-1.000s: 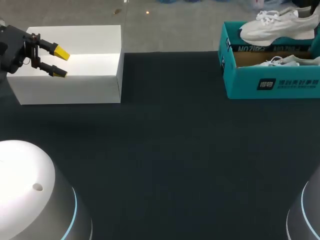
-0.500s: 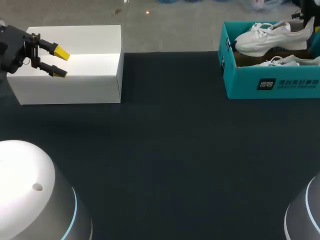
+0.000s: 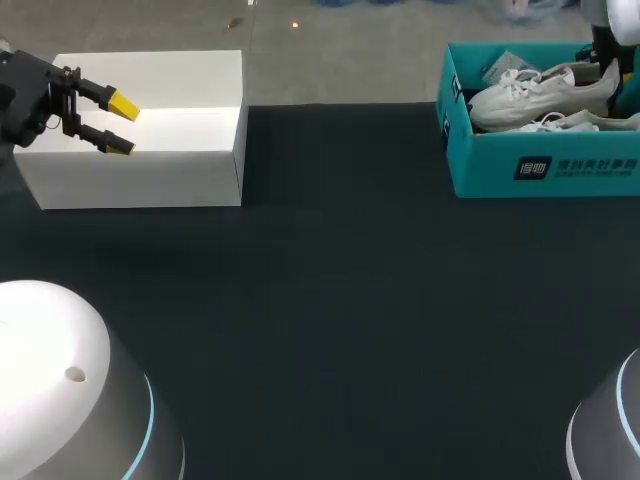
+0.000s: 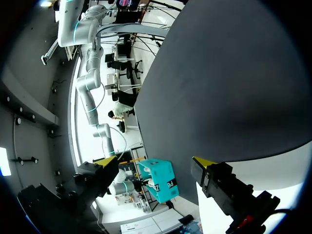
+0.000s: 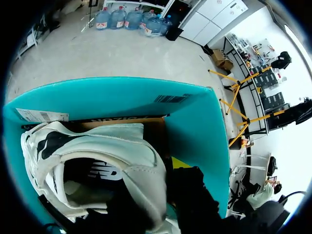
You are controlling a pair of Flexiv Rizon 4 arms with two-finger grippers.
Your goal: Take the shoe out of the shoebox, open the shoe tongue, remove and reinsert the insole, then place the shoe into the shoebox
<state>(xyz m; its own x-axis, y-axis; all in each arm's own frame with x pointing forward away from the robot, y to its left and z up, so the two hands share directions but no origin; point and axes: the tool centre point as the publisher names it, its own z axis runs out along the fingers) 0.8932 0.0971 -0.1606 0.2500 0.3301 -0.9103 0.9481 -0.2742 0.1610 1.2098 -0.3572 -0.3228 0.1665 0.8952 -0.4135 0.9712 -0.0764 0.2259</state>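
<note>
Right pincer (image 5: 152,181) is pinching the shoe (image 5: 92,146) at the heel. One yellow-tipped finger sits outside the heel wall. The other goes down inside the collar, dark and hard to make out. The wrist view looks at a slant across the shoebox (image 5: 122,97), with a teal wall across the middle, the room beyond it, and the shoe's opening facing the camera.

From the head view, the shoe (image 3: 545,88) is inside the shoebox (image 3: 540,165) at the table's far right. Its toe points to the left wall and its heel is a bit higher, at the right arm's end. It rests over a second shoe (image 3: 580,122), which lies along the front wall. I can't tell whether it is fully settled or held just off it.

Left pincer (image 3: 120,125) is spread wide with nothing between the fingers. It hangs over the white box (image 3: 150,170) at the far left, well apart from the shoebox. Its wrist view shows both yellow tips apart, the dark table (image 4: 234,73) ahead, and the shoebox (image 4: 161,179) small in the distance between the fingers.
</note>
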